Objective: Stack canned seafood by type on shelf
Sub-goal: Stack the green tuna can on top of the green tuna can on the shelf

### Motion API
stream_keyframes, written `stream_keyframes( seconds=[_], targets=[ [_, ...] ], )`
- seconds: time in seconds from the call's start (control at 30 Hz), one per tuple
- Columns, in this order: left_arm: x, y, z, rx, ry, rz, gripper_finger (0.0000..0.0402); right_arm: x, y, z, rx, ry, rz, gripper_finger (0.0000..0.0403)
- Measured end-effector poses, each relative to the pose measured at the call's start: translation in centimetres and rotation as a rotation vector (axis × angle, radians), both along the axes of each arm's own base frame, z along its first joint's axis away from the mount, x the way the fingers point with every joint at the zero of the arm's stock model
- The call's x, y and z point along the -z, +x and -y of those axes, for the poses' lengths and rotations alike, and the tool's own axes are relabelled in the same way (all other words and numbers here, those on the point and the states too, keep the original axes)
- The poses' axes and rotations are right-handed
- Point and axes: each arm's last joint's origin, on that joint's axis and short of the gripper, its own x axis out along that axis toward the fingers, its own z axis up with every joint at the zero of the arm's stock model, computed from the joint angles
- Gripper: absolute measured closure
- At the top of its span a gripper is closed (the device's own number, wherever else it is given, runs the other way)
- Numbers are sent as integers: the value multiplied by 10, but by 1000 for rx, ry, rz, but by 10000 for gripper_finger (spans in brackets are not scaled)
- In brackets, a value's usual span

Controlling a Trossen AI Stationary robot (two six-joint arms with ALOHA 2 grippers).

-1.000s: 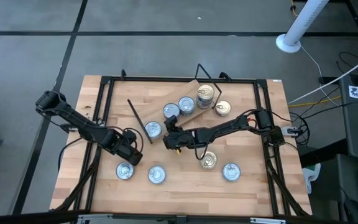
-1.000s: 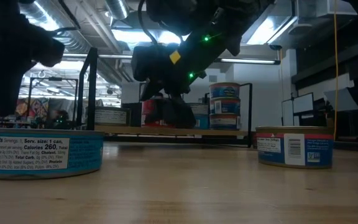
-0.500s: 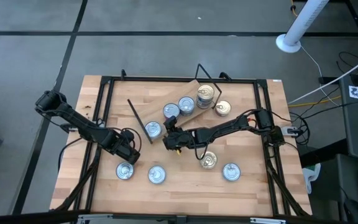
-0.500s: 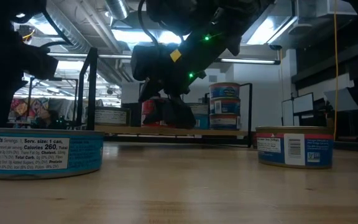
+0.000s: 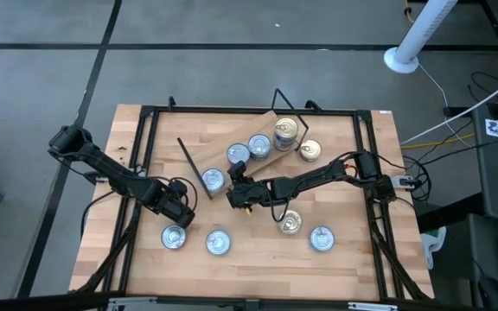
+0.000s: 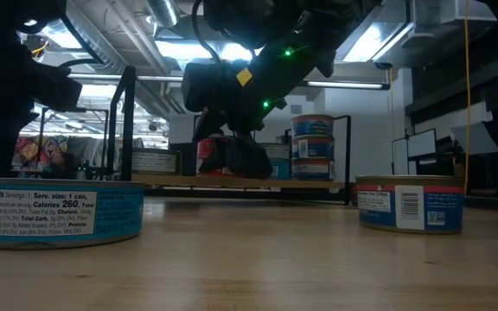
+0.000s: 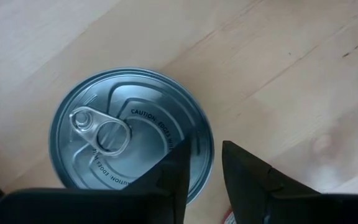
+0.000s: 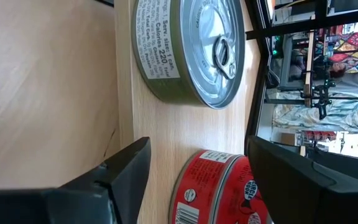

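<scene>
With the right gripper spread wide before the red-labelled tin on the shelf, it should probably centre before closing; the left gripper, nearly closed, hovers over a silvery tin on the surface.

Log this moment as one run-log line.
left claw: nearly shut, over silver tin | right claw: open, by red tin at shelf

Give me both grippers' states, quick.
Left gripper: nearly shut, empty, above a silver-lidded tin.
Right gripper: open, empty, facing a red tin on the shelf.
</scene>
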Motion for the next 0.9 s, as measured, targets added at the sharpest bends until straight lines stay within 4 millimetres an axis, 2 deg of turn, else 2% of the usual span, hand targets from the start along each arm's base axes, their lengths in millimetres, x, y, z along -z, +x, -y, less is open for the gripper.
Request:
stream_keyframes(
  seconds=[0.27,0.53,0.9],
  targets=[
    [0,-8,-3,3,19,-90,364,0,0,0,0,0,0,136],
    [1,-14,-6,3,49,-149,397,0,0,0,0,0,0,136],
    [-3,-10,-4,-19,41,-126,401,0,0,-3,-6,-1,-3,136]
  ],
)
